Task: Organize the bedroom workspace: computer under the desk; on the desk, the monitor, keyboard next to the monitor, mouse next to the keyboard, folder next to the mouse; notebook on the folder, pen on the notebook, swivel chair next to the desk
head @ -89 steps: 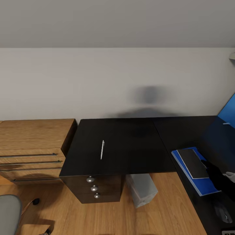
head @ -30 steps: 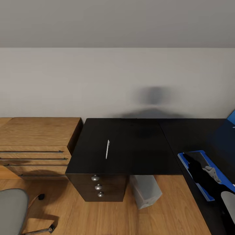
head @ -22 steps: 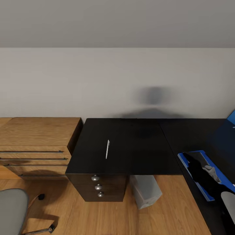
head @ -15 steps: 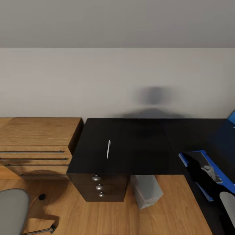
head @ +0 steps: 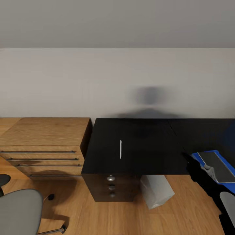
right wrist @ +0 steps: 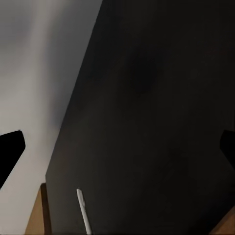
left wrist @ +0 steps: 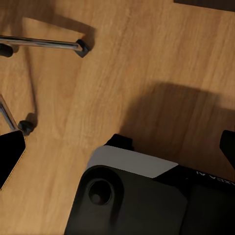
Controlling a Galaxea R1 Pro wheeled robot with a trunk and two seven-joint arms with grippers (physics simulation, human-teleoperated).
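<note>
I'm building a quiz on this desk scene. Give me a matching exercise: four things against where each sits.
Things:
1. pen
2. computer
3. notebook
4. swivel chair

Places:
A. on the folder
B. on the wood floor, left of the desk
C. alone on the desk top
D. under the desk

Pairs: 1-C, 2-D, 3-A, 4-B

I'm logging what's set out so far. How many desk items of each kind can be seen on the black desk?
Pen: 1
Folder: 1
Notebook: 1, lying on the folder
Total on the desk: 3
</note>
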